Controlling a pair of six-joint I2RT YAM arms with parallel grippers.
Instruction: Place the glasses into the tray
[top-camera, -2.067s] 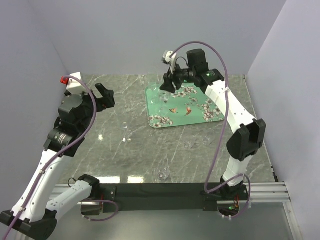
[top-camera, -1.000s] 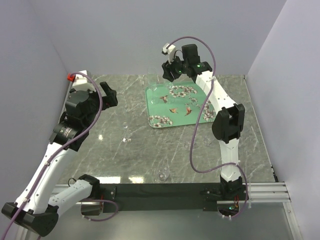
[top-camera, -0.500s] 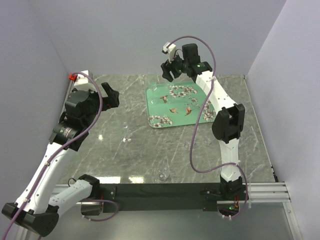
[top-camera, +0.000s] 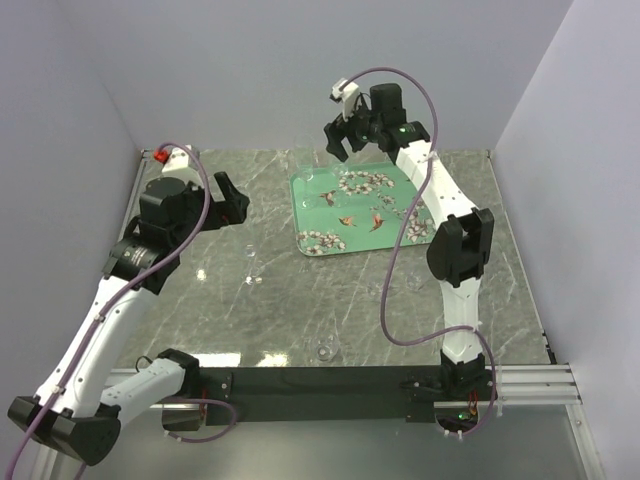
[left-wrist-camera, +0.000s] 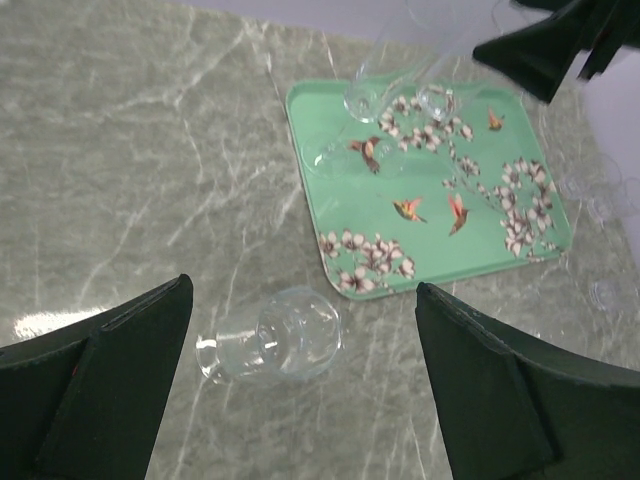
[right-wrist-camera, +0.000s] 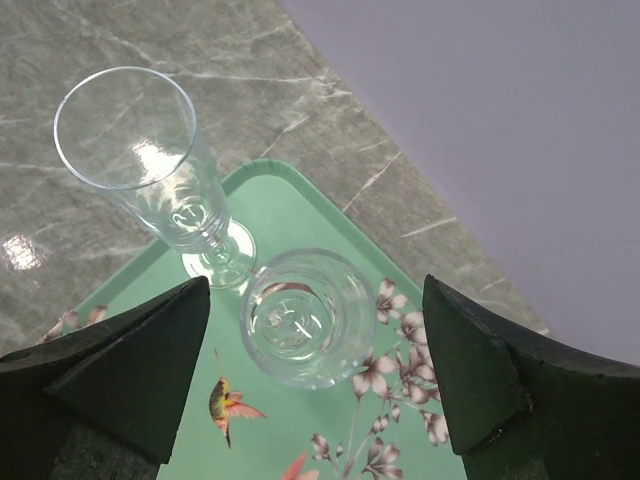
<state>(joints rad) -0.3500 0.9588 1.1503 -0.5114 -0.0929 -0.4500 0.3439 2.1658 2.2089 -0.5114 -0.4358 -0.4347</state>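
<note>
Right wrist view: a tall footed glass (right-wrist-camera: 150, 165) stands upright with its foot at a corner of the tray (right-wrist-camera: 290, 205). A short tumbler (right-wrist-camera: 305, 320) stands mouth up on the tray just beside it. The two are close; whether they touch cannot be told. Judgement: packing them into one corner keeps the rest of the tray free for the glasses not yet brought.

The right gripper (top-camera: 347, 138) hangs above this pair with its fingers (right-wrist-camera: 120, 365) spread wide to either side. Nothing lies between them and neither glass is gripped. In my judgement the wide spread keeps the pads off both rims.

Left wrist view: a third glass (left-wrist-camera: 268, 335) stands upright on the marble table (left-wrist-camera: 130, 170), just off the tray's near corner and not on it. The left gripper (top-camera: 231, 199) is held over the table, fully spread and empty, and the third glass shows between its fingers in that view. It is judged to be lined up for that pick. Standing upright, this glass is liable to tip if one finger meets it first.

Top external view: further faint glasses (top-camera: 325, 350) sit on the table nearer the arm bases, well apart from the tray. They are too faint to tell whether they stand upright.
</note>
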